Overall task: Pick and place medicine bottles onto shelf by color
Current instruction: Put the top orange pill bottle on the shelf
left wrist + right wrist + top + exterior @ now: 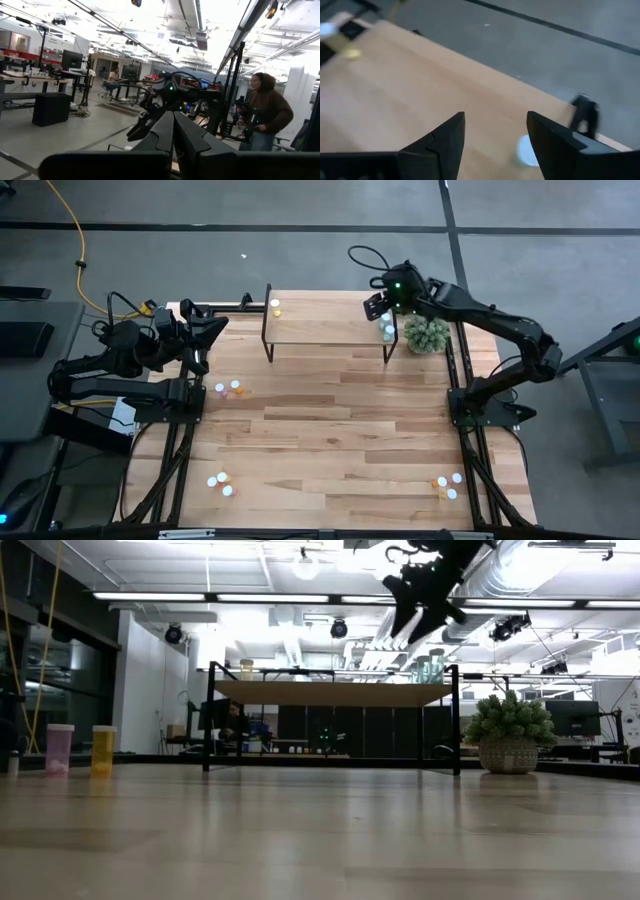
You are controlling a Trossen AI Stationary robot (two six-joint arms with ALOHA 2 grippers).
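My right hand [378, 304] hangs above the right end of the small raised shelf with a light wood top and thin black legs [320, 328], fingers [445, 135] partly open with nothing between them. Below it, pale teal-blue medicine bottles with white caps [388, 330] stand near the shelf's right edge. One yellow bottle [276, 307] stands alone at the shelf's far left corner. The middle of the shelf top is bare wood.

The fuzzy green plant ball in its pot [427, 334] sits just beside the shelf's right legs.

On the wood-plank surface [330, 440]: pink and orange bottles [230, 389] near the left edge, a cluster [221, 481] at the near left, another [447, 486] at the near right. The centre is open.

My left hand [205, 330] waits off the left edge, fingers [165, 132] pressed together.
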